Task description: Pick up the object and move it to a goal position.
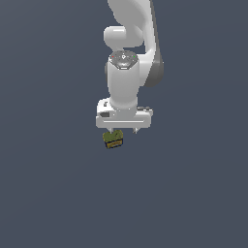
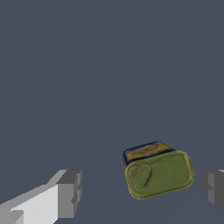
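Reaching down over the plain grey desk [image 1: 53, 193], the arm's gripper [image 1: 124, 131] holds its jaws wide and empty. The object [image 2: 158, 172] lies between them, nearer one finger, at the gripper's seven o'clock in the exterior view. Next, I judge: centre, lower, close.

Flat, even sim lighting in both views, moderately dim overall; background was a uniform dark slate with no gradient or horizon. The white arm [image 1: 127, 72] was brightest on its front and top faces and shaded grey along the side toward the exterior view's right, so light seemed to come from the front-left. No cast shadows visible, only small specular highlights on the arm. Renders were low-res, edges soft and slightly aliased (block [image 2: 158, 171] texture smeared, print unreadable). No lens distortion, no depth-of-field blur.
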Available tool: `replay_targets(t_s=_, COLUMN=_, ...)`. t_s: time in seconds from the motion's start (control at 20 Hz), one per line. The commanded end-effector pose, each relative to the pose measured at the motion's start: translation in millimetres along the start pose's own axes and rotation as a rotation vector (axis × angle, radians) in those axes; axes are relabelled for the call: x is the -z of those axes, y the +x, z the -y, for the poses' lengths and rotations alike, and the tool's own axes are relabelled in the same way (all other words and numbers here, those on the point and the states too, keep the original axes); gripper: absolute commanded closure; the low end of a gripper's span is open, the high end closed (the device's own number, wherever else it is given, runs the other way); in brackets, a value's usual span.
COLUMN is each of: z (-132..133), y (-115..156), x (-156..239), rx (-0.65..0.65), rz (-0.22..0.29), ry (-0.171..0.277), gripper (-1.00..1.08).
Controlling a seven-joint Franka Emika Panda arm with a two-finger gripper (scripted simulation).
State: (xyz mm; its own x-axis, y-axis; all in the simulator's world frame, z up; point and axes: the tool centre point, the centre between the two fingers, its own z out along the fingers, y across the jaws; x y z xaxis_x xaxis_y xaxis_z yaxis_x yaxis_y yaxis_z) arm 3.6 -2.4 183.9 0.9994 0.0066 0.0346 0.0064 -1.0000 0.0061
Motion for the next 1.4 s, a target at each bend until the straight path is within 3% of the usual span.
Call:
replay_targets(t_s=0.0, z=0.0, y=0.0, x=0.0, rx=0.000, rz=0.000, ry=0.000, gripper=-0.92)
replay_targets(t_s=0.5, z=-18.6, y=-0.8, x=5.4, rx=0.029, rz=-0.011, ry=-0.024, gripper=-0.92)
replay_targets(t_s=0.85, z=-18.0, y=-0.8, x=5.2, rx=0.027, rz=-0.010, ry=-0.023, gripper=-0.92)
replay_targets(t_s=1.35, z=-19.7, y=-3.7, x=-1.2, rx=-0.068, rz=-0.007, ry=-0.018, gripper=-0.92)
